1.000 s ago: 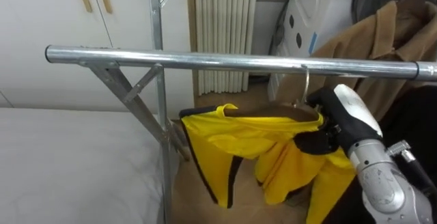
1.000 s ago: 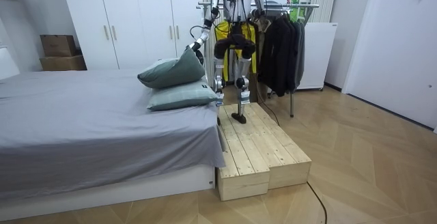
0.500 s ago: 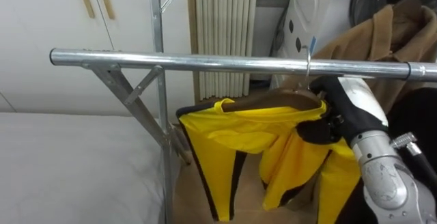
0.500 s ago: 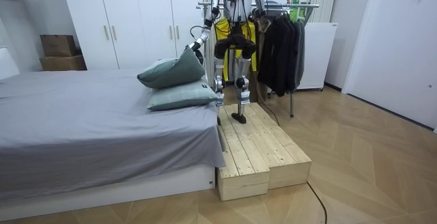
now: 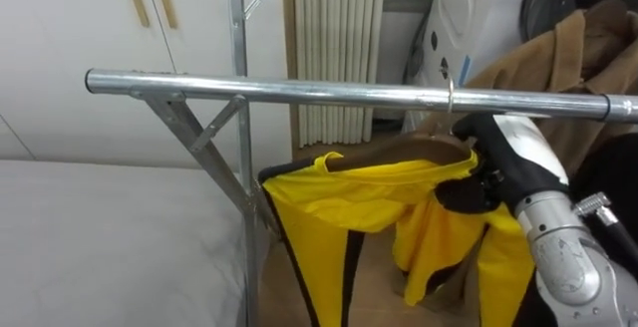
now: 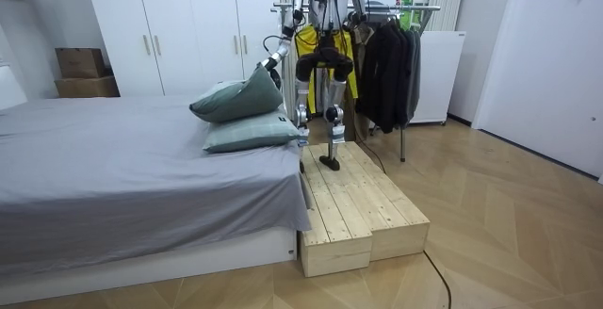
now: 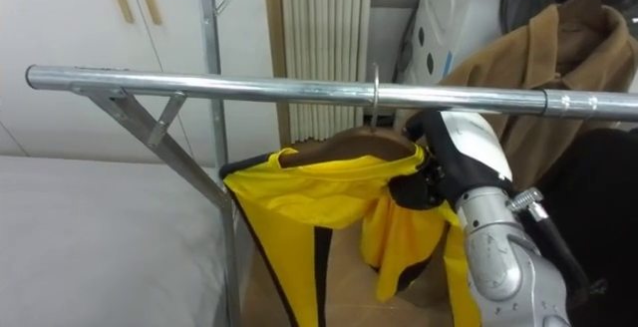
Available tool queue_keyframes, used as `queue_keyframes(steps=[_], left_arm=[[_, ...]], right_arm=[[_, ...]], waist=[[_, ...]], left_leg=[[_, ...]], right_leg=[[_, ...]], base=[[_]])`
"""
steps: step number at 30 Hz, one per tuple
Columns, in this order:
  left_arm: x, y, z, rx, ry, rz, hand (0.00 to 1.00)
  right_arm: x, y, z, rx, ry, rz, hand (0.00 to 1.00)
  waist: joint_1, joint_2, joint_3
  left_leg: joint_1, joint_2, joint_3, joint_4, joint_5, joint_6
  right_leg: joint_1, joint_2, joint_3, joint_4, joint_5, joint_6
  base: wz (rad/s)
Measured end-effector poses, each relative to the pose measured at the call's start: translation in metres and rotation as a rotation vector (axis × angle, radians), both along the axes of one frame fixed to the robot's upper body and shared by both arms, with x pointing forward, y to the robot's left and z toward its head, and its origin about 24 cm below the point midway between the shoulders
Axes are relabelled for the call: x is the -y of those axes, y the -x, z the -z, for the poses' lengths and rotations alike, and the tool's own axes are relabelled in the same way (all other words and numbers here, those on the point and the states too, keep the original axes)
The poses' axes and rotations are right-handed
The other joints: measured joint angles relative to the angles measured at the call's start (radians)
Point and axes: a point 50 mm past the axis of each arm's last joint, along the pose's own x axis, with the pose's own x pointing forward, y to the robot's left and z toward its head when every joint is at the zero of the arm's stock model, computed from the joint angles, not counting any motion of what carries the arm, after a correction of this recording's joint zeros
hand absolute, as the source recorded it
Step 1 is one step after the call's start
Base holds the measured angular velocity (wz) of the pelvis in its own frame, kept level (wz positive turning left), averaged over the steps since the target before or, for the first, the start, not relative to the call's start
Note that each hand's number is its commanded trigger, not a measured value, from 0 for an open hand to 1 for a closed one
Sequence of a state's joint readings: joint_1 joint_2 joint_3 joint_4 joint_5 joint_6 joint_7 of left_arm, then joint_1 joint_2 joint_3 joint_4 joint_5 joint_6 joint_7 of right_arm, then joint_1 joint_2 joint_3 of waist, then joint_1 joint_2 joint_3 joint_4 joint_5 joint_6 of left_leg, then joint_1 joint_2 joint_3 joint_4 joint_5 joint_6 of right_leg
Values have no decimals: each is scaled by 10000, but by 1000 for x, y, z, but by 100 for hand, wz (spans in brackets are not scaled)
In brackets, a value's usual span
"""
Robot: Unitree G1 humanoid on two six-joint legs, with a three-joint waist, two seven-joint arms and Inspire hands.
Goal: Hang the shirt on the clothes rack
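Note:
A yellow garment with black stripes (image 5: 339, 207) hangs on a wooden hanger (image 5: 419, 148). The hanger's wire hook (image 5: 451, 90) loops over the steel rail (image 5: 299, 92) of the clothes rack. My right hand (image 5: 498, 163) comes in from the right, its dark fingers curled round the hanger's right end and the cloth there. In the right eye view the same hand (image 7: 449, 163) grips just below the rail (image 7: 249, 89). In the room view I stand on a wooden platform (image 6: 353, 205) facing the rack, my left hand (image 6: 267, 61) held out toward the pillows.
A brown coat (image 5: 558, 68) and dark clothes (image 5: 618, 167) hang further right on the rail. The rack's upright post (image 5: 239, 28) and slanted brace stand on the left, with the white bed (image 5: 100, 237) below them. Wardrobe doors (image 5: 60, 28) are behind.
My right hand has lifted the hanger; its hook, which was below the rail, now sits over it. The view has shifted slightly.

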State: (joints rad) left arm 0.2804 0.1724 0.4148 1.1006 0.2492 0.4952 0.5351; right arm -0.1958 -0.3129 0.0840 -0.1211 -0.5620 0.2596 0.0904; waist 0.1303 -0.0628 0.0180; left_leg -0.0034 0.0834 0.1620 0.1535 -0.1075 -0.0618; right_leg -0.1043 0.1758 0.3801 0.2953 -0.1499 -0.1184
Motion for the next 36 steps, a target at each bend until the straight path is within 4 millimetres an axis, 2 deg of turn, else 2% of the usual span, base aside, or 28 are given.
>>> queue_keyframes(steps=[8, 12, 17, 27, 36], left_arm=[[0, -1, 0, 30, 15, 0, 0], [-2, -5, 0, 204, -56, 61, 0], [-3, -8, -1, 353, -139, 118, 0], [-5, -6, -2, 491, -18, 106, 0], [-4, -4, -2, 480, 92, 66, 0]], right_arm=[[8, -2, 18, -1000, -886, 17, 100], [10, -5, 24, -1432, -2521, -150, 100], [14, -18, 29, -1895, -3567, -62, 100], [21, -19, 43, -2584, -4282, 213, 100], [22, -23, 45, -2735, -4927, 256, 100]], waist=[[30, 4, 3], [19, 0, 6], [14, -16, 14], [35, -78, 30], [36, -202, 33]], left_leg=[[-6, -8, -6, -2, -1, 1], [-2, -23, -112, -2, -1, 1], [16, -41, -274, -4, -1, 1], [31, -69, -272, -36, -1, 1], [31, -82, -278, -37, -1, 1]], right_leg=[[7, 3, 57, 4, -1, 1], [86, -9, 40, -29, -2, 0], [173, -29, -19, -70, -18, 16], [243, -120, -240, -199, -13, 23], [275, -127, -204, -230, -30, 44]], base=[[0], [8], [7], [5], [0]])
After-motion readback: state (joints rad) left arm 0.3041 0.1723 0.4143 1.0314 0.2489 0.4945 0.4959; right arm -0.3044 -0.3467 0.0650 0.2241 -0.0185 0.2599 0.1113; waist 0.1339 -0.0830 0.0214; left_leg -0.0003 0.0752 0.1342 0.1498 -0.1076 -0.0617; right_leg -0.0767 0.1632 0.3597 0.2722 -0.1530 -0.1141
